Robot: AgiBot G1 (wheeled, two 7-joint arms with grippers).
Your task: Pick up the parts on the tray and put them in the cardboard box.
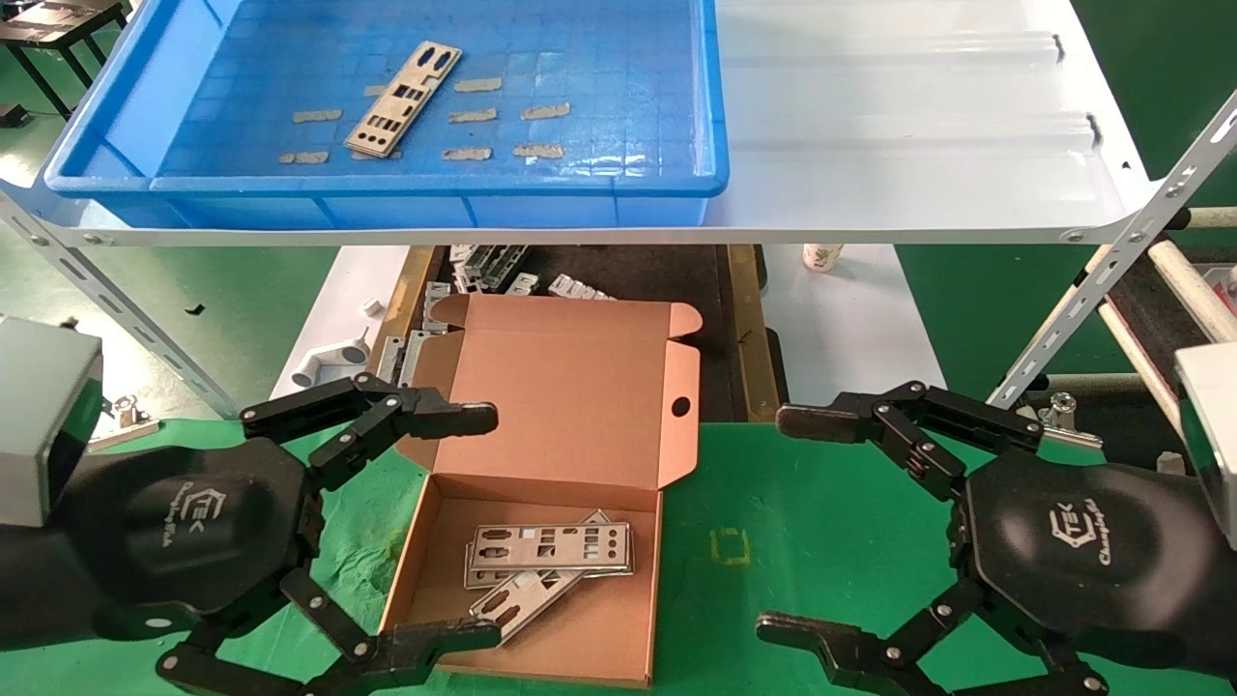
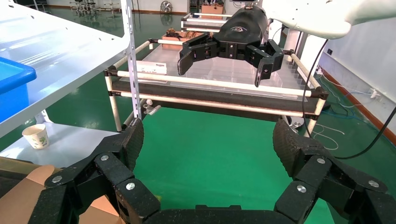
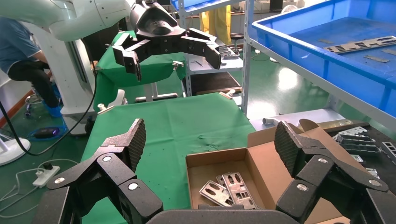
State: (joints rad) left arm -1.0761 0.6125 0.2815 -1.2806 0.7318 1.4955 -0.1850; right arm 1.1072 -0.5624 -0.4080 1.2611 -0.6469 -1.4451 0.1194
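One flat silvery part (image 1: 403, 100) lies diagonally on the gridded floor of the blue tray (image 1: 387, 201), which sits on the white shelf at the top left. Below it, the cardboard box (image 1: 580, 406) stands open on the green table, and its bottom holds three more parts (image 1: 549, 549) (image 3: 231, 188) piled across each other. My left gripper (image 1: 488, 527) (image 2: 208, 141) hovers open at the box's left side, nothing between its fingers. To the right of the box, my right gripper (image 1: 791, 527) (image 3: 209, 140) is open and empty too.
A white metal shelf (image 1: 918, 126) carries the tray, held by slotted uprights (image 1: 1111, 280) on both sides. Behind the box lie grey brackets (image 1: 483, 266), a white pipe piece (image 1: 329, 362) and a paper cup (image 1: 821, 256). A roller rack (image 2: 215, 88) stands at the right.
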